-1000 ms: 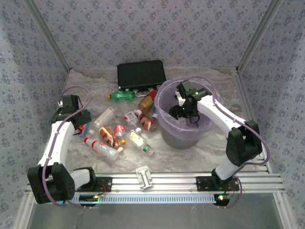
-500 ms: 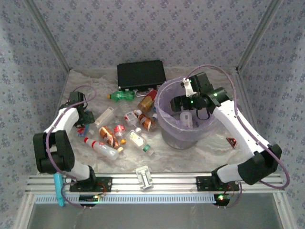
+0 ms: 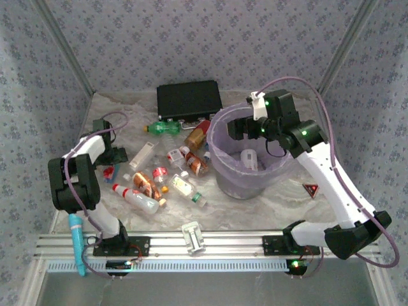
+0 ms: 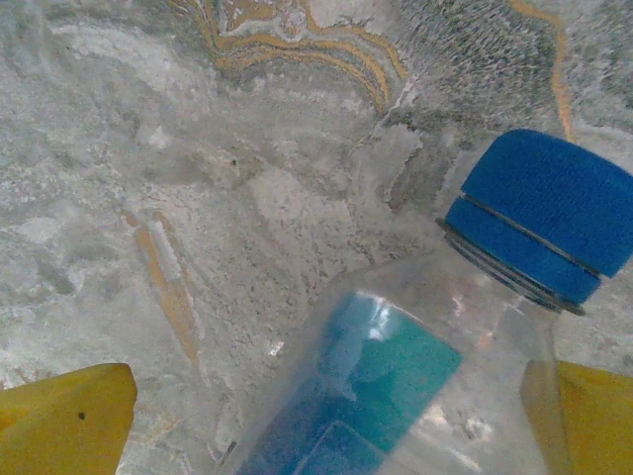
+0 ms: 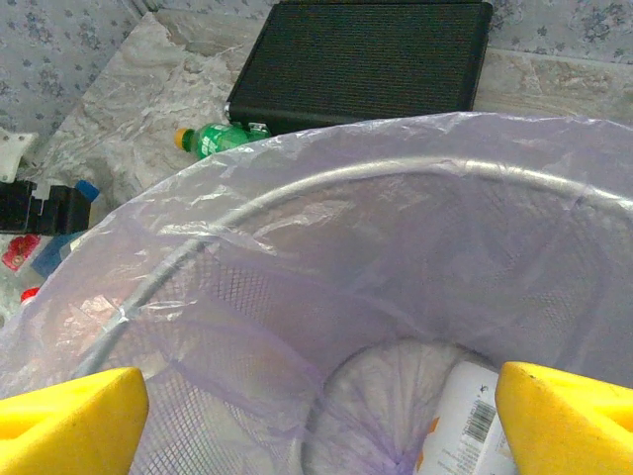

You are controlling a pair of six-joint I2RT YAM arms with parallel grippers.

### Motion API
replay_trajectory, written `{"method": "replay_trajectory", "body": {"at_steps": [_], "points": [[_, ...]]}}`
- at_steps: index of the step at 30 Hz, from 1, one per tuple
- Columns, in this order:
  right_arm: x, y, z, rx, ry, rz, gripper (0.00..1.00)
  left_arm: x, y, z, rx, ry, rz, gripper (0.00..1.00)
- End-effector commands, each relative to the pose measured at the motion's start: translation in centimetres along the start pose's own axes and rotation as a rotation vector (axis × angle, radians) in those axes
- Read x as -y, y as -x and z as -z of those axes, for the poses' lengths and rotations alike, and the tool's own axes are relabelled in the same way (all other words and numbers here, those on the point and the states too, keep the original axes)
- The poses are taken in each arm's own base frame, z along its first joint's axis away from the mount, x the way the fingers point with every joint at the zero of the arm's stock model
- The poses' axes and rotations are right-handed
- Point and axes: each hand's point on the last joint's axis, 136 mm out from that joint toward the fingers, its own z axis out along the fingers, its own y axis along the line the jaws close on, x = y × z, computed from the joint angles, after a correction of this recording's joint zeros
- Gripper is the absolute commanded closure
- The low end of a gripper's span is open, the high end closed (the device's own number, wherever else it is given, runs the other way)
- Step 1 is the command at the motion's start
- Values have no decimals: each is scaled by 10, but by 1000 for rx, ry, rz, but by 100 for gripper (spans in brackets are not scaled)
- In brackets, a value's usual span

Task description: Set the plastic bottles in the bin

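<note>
Several plastic bottles point(image 3: 153, 182): lying loose on the table point(image 3: 121, 121) in a cluster just left of the bin point(image 3: 215, 148); mostly clear, with red, orange and white labels.
bottle in the bin point(image 3: 248, 158): one white-labelled bottle lies at the bottom, and its barcode label point(image 5: 465, 426) shows from the right wrist.
green bottle point(image 3: 162, 128): on its side, left of the bin and further back, just in front of the black case point(image 3: 189, 100).
amber bottle point(image 3: 197, 135): just beside the bin's far-left side, between it and the green bottle.
blue-capped bottle point(image 4: 396, 386): clear with a teal label, at the end of the cluster farthest from the bin.
left gripper point(image 4: 326, 421): low over the blue-capped bottle, yellow fingertips point(image 4: 59, 416) spread wide on either side of it. I cannot tell whether they touch it.
right gripper point(image 5: 316, 416): above the bin's mouth near its far rim, fingers spread wide with nothing between them.
bin itself: round, grey mesh, lavender liner.
white clip block point(image 3: 193, 237): by the front rail, left of the bin and nearer than it.
</note>
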Motion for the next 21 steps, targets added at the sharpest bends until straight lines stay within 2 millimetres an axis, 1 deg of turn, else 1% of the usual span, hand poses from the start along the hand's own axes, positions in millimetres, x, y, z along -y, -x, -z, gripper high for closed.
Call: {"method": "replay_trajectory", "body": {"at_steps": [1, 6, 11, 14, 17, 18, 21], "points": [[-4, 13, 13, 49, -2, -6, 7, 2, 11, 0, 8, -19, 2, 3], [-2, 17, 17, 66, -12, -2, 7, 3, 13, -3, 8, -23, 18, 17], [-2, 17, 17, 64, -15, 0, 7, 1, 20, 1, 23, -17, 29, 27], [-3, 16, 18, 59, -11, 5, 7, 0, 26, 5, 36, -11, 31, 36], [-6, 13, 17, 41, 7, 15, 8, 0, 33, 11, 48, -17, 38, 37], [-6, 13, 18, 40, 13, 18, 8, 2, 36, 14, 54, -28, 40, 39], [-9, 11, 19, 30, 27, 26, 9, 6, 44, 25, 82, -64, 55, 40]]}}
